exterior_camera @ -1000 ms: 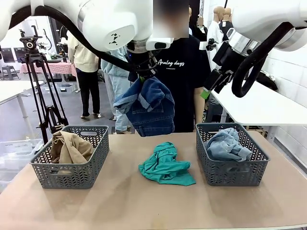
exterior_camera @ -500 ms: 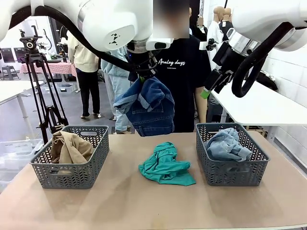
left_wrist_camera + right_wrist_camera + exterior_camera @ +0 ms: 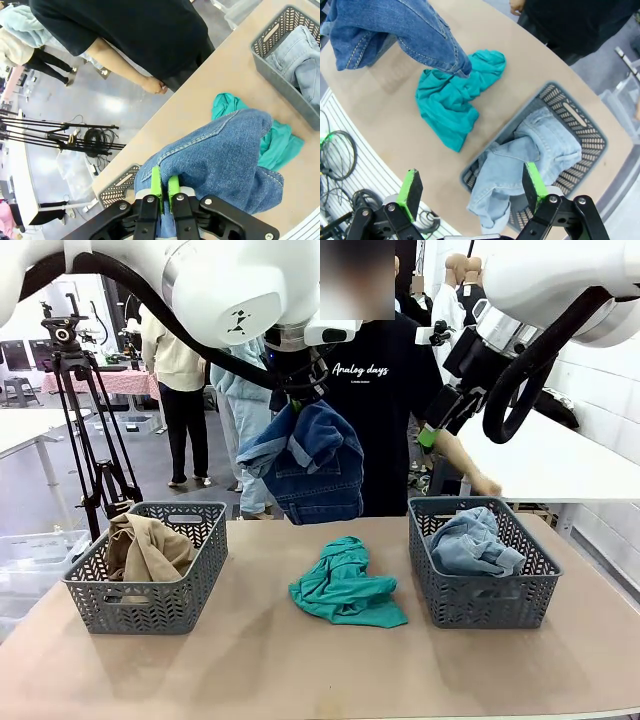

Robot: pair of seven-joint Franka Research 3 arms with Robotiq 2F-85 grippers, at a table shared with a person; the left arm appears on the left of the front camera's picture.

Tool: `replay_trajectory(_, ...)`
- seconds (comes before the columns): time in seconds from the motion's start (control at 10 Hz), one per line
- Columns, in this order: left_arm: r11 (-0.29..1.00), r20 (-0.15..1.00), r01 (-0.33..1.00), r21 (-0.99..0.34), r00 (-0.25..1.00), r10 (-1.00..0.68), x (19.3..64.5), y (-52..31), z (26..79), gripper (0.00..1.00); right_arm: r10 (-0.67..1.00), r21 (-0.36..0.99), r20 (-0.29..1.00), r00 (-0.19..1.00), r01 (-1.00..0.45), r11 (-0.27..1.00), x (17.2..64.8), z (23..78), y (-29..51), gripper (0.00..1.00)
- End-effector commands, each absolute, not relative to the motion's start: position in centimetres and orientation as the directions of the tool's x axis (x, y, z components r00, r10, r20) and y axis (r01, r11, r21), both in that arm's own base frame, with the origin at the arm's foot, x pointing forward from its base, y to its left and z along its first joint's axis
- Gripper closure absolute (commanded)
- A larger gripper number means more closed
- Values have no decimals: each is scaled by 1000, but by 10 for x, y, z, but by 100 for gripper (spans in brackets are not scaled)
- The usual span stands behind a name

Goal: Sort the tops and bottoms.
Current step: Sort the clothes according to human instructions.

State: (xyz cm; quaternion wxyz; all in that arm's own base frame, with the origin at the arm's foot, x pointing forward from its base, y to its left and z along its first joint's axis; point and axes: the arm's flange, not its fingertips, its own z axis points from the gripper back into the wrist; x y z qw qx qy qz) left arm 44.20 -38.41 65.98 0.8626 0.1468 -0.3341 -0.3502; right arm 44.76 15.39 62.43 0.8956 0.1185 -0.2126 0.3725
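The left claw [image 3: 164, 181] pinches the dark denim shorts [image 3: 312, 468] high above the desk's far edge, likely bound for the right-edge basket [image 3: 480, 602] with the pale jeans [image 3: 476, 540]; the right claw [image 3: 470, 174] hangs spread, empty.

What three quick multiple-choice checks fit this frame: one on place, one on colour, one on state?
1. The teal tee lies: A) in the left basket B) on the table between the baskets C) in the right basket
2. The garment in the left basket is: A) tan B) red C) black
3. The left hand is: A) open and empty B) shut on the dark denim shorts C) pressed on the table

Key: 1B, the tee sits on bare tabletop between the baskets; the right basket holds a pale denim garment. 2A, the tan garment shows above its rim. 3B, its green pads pinch the shorts, which hang above the table.
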Motion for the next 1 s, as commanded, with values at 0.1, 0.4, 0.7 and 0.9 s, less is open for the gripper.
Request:
replay_trajectory(0.1,700,483,509,501,506,-714,441,-381,666,100,617,49,470,631,-717,695,448,623,155,0)
replay_trajectory(0.4,700,483,509,501,506,-714,441,-381,666,100,617,49,470,631,-717,695,448,623,155,0)
replay_trajectory(0.7,700,483,509,501,506,-714,441,-381,666,100,617,49,470,631,-717,695,448,623,155,0)
replay_trajectory(0.9,700,483,509,501,506,-714,441,-381,666,100,617,49,470,631,-717,695,448,623,155,0)
